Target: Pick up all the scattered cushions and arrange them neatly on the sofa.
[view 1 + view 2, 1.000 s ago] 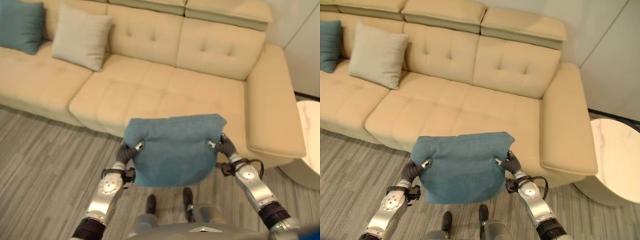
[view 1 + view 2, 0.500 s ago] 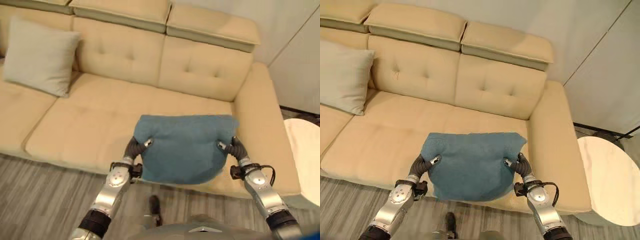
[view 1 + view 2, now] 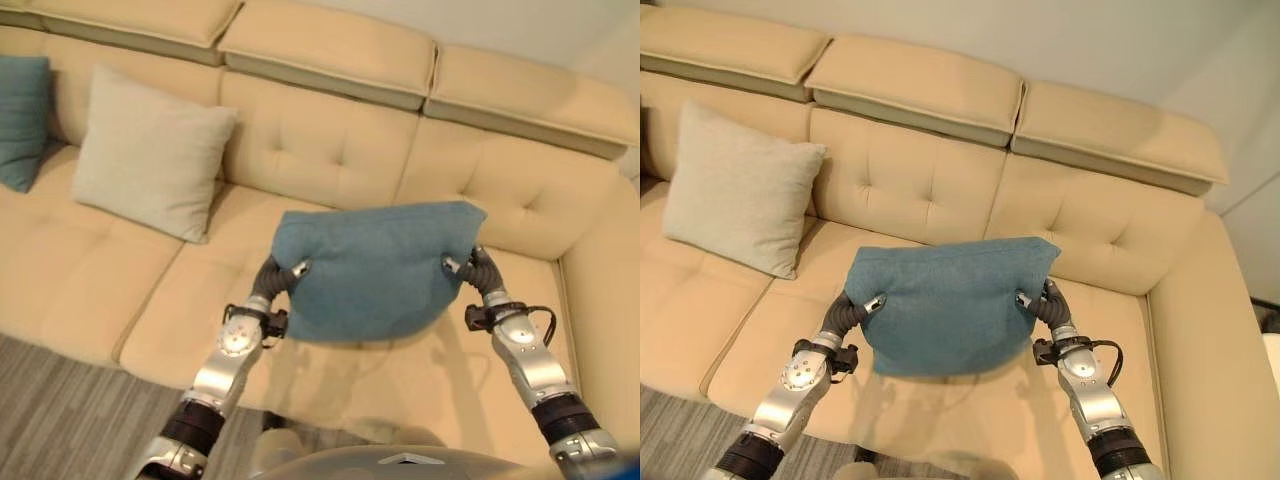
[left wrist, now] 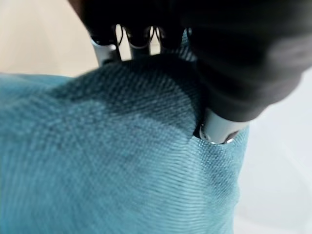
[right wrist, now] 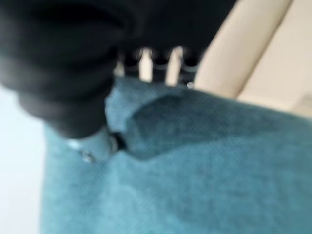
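Bare sofa (image 3: 330,170) seat lying open under and right of the held teal cushion (image 3: 375,268); beige cushion (image 3: 150,152) and second teal cushion (image 3: 22,120) taking up the far-left seat, armrest bounding the right

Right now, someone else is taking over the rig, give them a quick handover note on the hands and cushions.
Left hand and right hand each pinch a side of the teal cushion, held in the air above the sofa seat.
Done: a beige cushion and a second teal cushion already lean against the backrest at the robot's left.
Left: set the held cushion against the backrest, probably beside the beige one, then release.
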